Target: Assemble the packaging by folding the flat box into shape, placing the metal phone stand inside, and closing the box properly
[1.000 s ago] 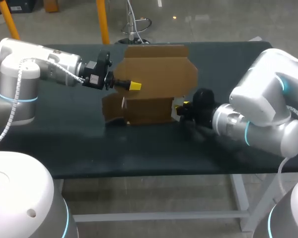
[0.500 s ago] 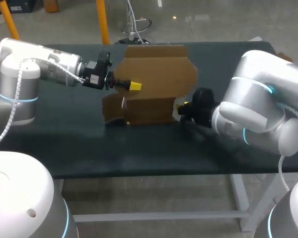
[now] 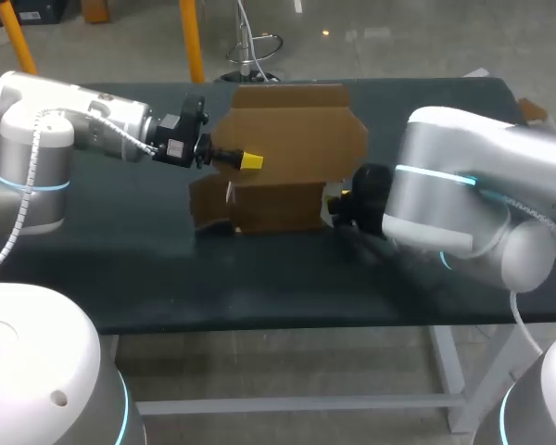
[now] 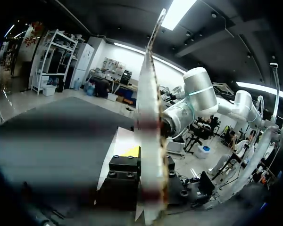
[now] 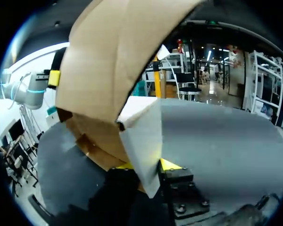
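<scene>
The brown cardboard box (image 3: 287, 139) stands partly folded at the middle of the table, its tall back panel up over a lower front part (image 3: 278, 206). My left gripper (image 3: 250, 160) is shut on the tall panel's left edge; in the left wrist view that panel (image 4: 148, 117) runs edge-on between the fingers of my left gripper (image 4: 148, 159). My right gripper (image 3: 335, 202) sits low at the box's right side. In the right wrist view a pale side flap (image 5: 141, 136) lies between the yellow tips of my right gripper (image 5: 148, 165). No phone stand shows.
The dark table (image 3: 120, 269) has bare room in front of the box and to its left. My right arm's bulky white links (image 3: 463, 204) hang over the table's right part. My left gripper's yellow tip (image 5: 54, 77) shows beyond the box in the right wrist view.
My right arm's white links have swung leftward over the table while its gripper stayed at the box's right side. The left arm and the box have not moved.
</scene>
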You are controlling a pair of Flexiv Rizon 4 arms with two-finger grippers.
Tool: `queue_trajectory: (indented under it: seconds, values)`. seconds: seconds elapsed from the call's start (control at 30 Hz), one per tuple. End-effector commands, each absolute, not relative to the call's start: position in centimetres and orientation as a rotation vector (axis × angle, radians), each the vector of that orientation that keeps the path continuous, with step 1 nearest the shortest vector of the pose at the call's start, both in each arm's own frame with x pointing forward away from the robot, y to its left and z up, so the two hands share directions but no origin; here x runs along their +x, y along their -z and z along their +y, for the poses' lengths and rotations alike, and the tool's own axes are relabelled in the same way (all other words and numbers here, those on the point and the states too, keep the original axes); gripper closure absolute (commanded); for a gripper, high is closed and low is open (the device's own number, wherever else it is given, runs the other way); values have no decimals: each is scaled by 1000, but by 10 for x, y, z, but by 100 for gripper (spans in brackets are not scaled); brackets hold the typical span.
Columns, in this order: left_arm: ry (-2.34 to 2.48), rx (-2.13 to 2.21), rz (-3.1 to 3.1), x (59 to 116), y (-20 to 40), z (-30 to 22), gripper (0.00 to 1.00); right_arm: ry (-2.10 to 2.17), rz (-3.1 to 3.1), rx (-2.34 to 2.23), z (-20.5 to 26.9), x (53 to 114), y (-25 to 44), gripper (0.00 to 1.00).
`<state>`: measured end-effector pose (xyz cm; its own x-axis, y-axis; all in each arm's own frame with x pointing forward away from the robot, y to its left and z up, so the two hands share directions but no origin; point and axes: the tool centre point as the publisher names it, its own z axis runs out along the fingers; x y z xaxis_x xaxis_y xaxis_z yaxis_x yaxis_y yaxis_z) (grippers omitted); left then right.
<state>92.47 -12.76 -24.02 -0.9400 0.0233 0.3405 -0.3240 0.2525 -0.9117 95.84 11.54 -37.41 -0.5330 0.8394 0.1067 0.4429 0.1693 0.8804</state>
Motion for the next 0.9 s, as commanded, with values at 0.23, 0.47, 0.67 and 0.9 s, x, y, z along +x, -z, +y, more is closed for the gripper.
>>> queue_trajectory:
  seconds: [0.23, 0.47, 0.67, 0.9]
  values:
    - [-1735, 274, -2242, 925, 243, -131, 100, -412, 1242, 1472, 128, 957, 379, 99]
    - [-1735, 274, -2242, 925, 243, -131, 0, -372, 1213, 1475, 127, 956, 377, 100]
    - [-1744, 271, -2329, 919, 227, -117, 0, -336, 1179, 1477, 126, 955, 376, 100]
    - [-1725, 254, -2423, 906, 215, -97, 0, -343, 1184, 1482, 120, 954, 375, 100]
